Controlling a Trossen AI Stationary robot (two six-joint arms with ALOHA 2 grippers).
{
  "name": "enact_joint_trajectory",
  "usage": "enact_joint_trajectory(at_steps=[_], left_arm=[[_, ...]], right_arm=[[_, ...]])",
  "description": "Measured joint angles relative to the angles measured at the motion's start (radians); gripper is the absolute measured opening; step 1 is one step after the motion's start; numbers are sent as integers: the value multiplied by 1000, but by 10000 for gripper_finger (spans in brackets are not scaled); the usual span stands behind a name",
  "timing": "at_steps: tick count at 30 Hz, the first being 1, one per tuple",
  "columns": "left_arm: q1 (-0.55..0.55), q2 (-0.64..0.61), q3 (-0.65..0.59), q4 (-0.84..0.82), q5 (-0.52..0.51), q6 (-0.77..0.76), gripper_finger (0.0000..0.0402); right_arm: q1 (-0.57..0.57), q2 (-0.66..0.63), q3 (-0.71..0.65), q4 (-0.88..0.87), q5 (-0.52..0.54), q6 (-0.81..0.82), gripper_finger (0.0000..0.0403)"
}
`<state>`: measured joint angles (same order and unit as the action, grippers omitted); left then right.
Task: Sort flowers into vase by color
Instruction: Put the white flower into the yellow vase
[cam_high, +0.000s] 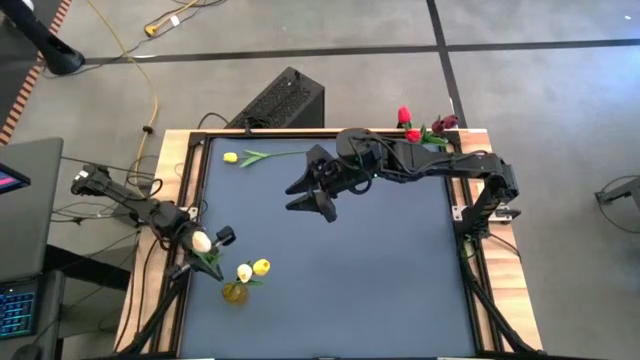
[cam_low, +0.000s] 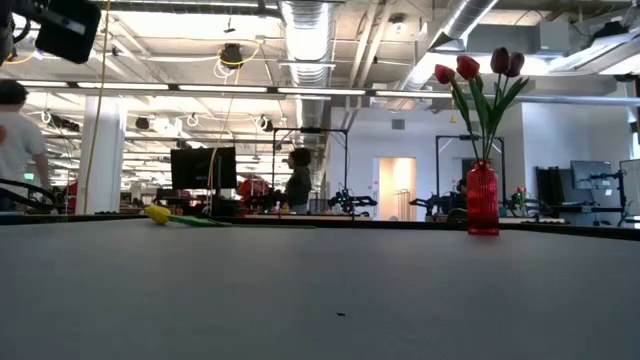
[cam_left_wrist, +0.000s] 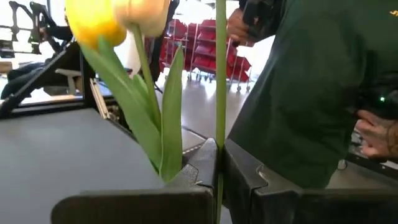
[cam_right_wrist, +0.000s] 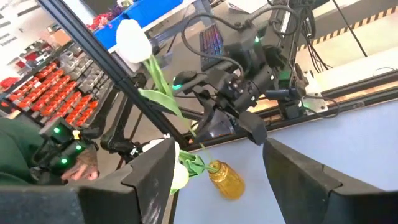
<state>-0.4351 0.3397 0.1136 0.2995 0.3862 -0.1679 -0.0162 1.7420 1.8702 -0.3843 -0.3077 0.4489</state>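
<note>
Left claw (cam_high: 205, 243) clamps a white tulip (cam_high: 201, 241) above the yellow vase (cam_high: 235, 293); right claw (cam_high: 318, 190) hangs apart; one yellow tulip (cam_high: 231, 157) remains on the counter (cam_high: 400, 280).

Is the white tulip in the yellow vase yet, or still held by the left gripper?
Still held. The left gripper is shut on the white tulip stem, carried beside the yellow vase, not in it.

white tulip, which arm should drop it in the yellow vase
Left. The left gripper already has its jaws shut on the white tulip stem, right beside the yellow vase. The right gripper hangs open mid-table, empty.
</note>
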Motion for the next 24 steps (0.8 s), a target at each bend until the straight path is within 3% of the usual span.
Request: enact_joint_trajectory(at_steps=[13, 20, 24], left_arm=[[0, 0, -50, -35, -20, -16, 0], [0, 0, -50, -65, -138, -108, 0], [0, 0, -50, -81, -126, -119, 13]], right_arm=[[-13, 0, 0, -5, 0, 33, 270], [-19, 0, 0, -11, 0, 34, 270], [-20, 0, 0, -32, 0, 33, 270]])
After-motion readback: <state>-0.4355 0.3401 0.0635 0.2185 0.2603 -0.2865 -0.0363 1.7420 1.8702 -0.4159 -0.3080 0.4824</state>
